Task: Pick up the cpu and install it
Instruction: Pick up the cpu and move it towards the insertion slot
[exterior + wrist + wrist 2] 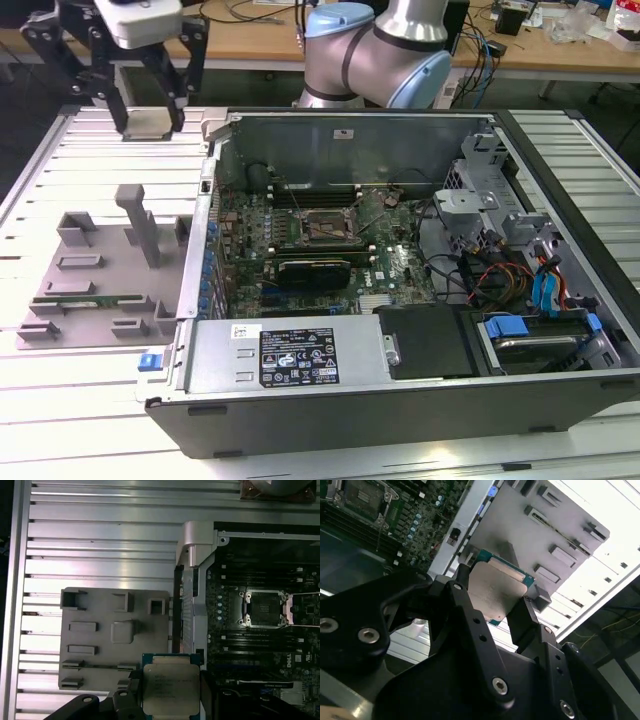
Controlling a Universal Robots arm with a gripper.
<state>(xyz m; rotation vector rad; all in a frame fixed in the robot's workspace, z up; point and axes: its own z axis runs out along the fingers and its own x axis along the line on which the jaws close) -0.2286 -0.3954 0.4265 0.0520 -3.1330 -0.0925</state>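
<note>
Our gripper point(150, 118) grips the cpu point(150, 128) between its fingers, raised above the slatted table point(100, 420) at the exterior view's left, near the grey fixture tray point(90, 270). Rightward stands the open computer case point(350, 420) with its motherboard socket point(322, 228).

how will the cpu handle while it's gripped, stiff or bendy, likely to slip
Likely stiff: the cpu looks like a flat, metal-topped plate with no sag. Probably light, being thin. It may slip, since the fingers pinch only its narrow edges and the top looks smooth.
</note>
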